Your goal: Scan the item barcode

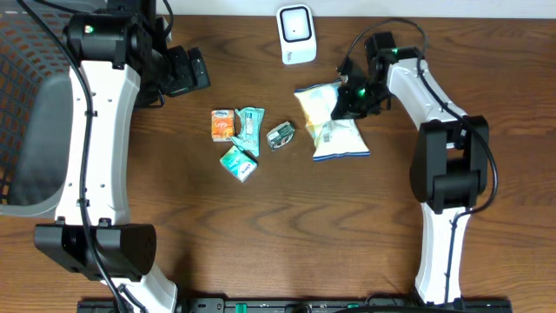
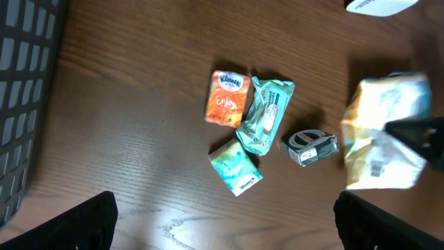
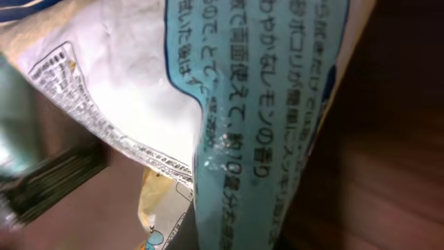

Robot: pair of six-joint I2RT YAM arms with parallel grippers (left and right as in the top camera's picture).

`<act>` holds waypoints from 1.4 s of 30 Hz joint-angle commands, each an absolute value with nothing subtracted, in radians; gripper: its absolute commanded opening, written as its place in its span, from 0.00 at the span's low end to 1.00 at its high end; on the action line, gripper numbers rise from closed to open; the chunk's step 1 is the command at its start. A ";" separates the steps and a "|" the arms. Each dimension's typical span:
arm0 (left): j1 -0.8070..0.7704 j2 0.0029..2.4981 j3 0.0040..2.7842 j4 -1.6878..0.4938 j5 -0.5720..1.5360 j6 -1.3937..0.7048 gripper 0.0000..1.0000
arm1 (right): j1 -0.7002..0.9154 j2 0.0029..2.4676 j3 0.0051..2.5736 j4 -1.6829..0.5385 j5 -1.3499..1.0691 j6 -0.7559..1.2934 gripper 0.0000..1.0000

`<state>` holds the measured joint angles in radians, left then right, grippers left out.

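On the orange tissue pack point(image 2: 226, 98): "Kleenex" in a blue badge at the top, "enjoy" below in white script. On the light-blue panel of the pouch point(image 3: 263, 104), printed sideways in Japanese: "両面使えて", "約10" and "レモンの香り". Fine print on its white panel: too small to read.

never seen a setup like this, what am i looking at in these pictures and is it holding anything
Two white-and-black robot arms work at a brown wooden table, each ending in a two-finger gripper. One picture looks down from above; the other two come from cameras on the wrists. On the table lie an orange tissue pack, a teal wipes pack, a small teal tissue pack, a silver-and-black gadget and a white scanner. The left gripper is open and empty. The right gripper is shut, apparently pinching a white and light-blue plastic packet.
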<state>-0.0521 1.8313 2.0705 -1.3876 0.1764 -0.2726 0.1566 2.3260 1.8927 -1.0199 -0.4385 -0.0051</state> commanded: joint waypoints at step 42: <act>-0.046 1.837 2.074 -1.391 0.163 -0.266 0.98 | 0.586 2.311 1.935 -1.015 0.441 0.089 0.50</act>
<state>-0.0521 1.8313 2.0705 -1.3876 0.1761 -0.2726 0.6090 2.3493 1.9141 -1.0046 0.5419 0.0616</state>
